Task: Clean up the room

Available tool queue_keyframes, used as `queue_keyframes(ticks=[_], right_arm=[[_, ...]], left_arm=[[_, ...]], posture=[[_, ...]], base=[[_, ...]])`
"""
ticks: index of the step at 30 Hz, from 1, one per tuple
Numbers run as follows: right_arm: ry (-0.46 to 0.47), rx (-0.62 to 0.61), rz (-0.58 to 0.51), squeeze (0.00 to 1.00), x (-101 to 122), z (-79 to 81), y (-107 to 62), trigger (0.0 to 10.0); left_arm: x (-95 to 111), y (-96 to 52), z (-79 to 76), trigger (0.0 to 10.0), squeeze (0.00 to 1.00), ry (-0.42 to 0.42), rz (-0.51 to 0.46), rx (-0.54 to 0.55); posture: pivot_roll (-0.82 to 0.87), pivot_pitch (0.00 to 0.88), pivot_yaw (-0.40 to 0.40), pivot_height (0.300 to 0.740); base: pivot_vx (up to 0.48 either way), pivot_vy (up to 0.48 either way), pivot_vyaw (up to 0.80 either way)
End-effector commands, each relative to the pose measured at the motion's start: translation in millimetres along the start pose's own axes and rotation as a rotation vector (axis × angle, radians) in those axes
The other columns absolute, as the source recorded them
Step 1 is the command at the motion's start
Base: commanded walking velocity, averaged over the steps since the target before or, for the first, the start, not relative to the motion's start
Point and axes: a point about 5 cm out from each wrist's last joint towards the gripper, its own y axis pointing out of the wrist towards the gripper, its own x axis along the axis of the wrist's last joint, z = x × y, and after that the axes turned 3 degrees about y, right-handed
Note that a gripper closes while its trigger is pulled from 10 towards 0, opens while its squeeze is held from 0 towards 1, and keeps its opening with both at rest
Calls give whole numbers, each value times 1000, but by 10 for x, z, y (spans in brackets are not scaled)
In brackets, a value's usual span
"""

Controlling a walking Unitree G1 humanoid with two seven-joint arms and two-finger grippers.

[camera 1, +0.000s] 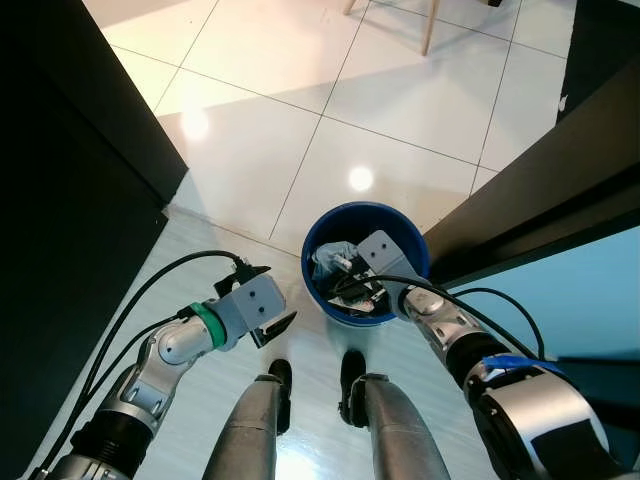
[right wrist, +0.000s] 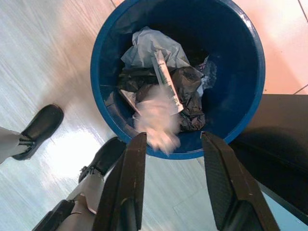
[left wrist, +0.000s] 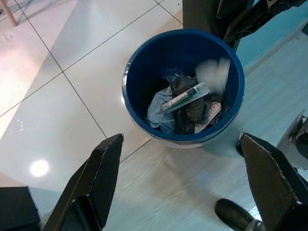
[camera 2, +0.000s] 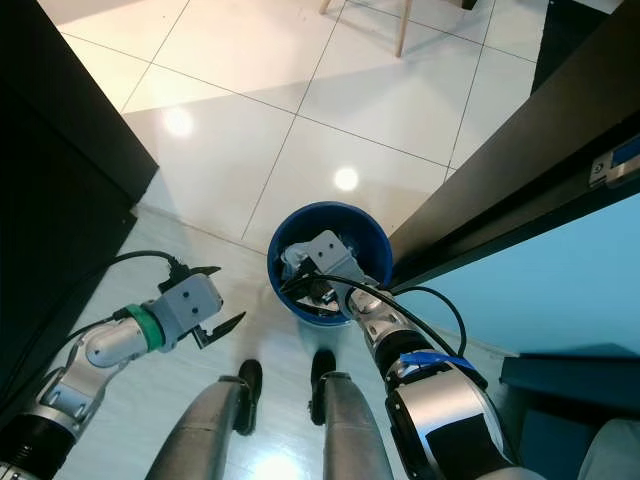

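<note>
Head eyes look steeply down, both wrist views close above blue bin (left wrist: 144, 82)

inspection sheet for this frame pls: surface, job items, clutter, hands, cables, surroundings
Surface: glossy white tile floor ahead, pale wood-look floor under the robot.
Job's things: blue bin on the floor, holding crumpled paper, dark wrappers and a white tube; a blurred white wad sits in mid-air just below the right hand, over the bin.
Clutter: nothing seen on the floor outside the bin.
Hands: right hand open above the bin; left hand open, beside the bin, holding nothing.
Cables: black cables run along both forearms.
Surroundings: dark furniture on both sides, chair leg ahead.
</note>
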Motion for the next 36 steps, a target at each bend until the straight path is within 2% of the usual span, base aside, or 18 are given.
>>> queue_keyframes(ticks=[1,2,6,7,8,9,10,12,13,18,19,20,23,24,29,30,32,36], right_arm=[[12,11,64,988,-179,39,-16,10000],[-4,-2,62,0,-176,25,-16,10000],[-12,-9,51,0,-167,10,-17,10000],[-2,-3,49,443,-164,10,-17,10000],[-2,-3,49,443,-164,10,-17,10000],[0,-5,49,949,-161,7,-17,10000],[0,-7,49,537,-159,4,-17,10000],[-22,-23,51,537,-155,-8,-16,10000],[8,-39,49,0,-155,-23,-17,10000],[96,-65,44,0,-164,-34,-19,10000],[164,-71,44,0,-184,-19,-21,10000],[294,-52,31,0,-270,78,-33,10000],[384,-42,22,0,-335,142,-47,10000],[438,-39,12,0,-533,269,-103,10000],[491,-63,-10,0,-837,442,-231,10000],[510,-99,-12,0,-992,500,-309,10000],[541,-155,-18,0,-1137,533,-396,10000],[537,-183,-11,0,-1196,548,-430,10000]], left_arm=[[-80,-17,-161,10000,0,-13,27,-53],[-82,-24,-166,10000,0,-12,28,-53],[-79,-23,-175,10000,0,-11,27,-54],[-79,-19,-175,10000,0,-10,27,-54],[-79,-19,-175,10000,0,-10,27,-54],[-79,-15,-174,10000,0,-9,26,-54],[-79,-13,-173,10000,0,-8,26,-54],[-81,-7,-172,10000,0,-9,27,-52],[-98,-6,-173,10000,0,-28,40,-32],[-146,-4,-181,10000,0,-79,75,20],[-183,-4,-192,10000,0,-119,103,64],[-243,-18,-218,10000,0,-222,140,158],[-291,-31,-245,10000,0,-296,170,222],[-426,-45,-345,10000,0,-389,246,279],[-613,-58,-514,10000,0,-509,353,339],[-641,-28,-582,10000,0,-538,369,334],[-623,44,-619,10000,0,-547,360,318],[-597,111,-621,10000,0,-552,352,320]], posture=[[179,454,47,740],[179,453,46,740],[178,447,40,740],[178,447,40,740],[178,447,40,740],[178,447,40,740],[178,447,40,740],[176,436,38,740],[170,415,34,740],[160,378,29,740],[152,349,25,740],[141,280,21,740],[140,270,22,740],[126,196,37,740],[113,170,52,740],[94,138,71,740],[81,116,83,740],[67,82,88,740]], base=[[0,0,0],[0,0,0],[0,0,0],[0,0,0],[0,0,0],[0,0,0],[0,0,0],[0,0,0],[0,0,0],[0,0,0],[0,0,0],[0,0,0],[0,0,0],[0,0,0],[0,0,0],[0,0,0],[0,0,0],[0,0,0]])
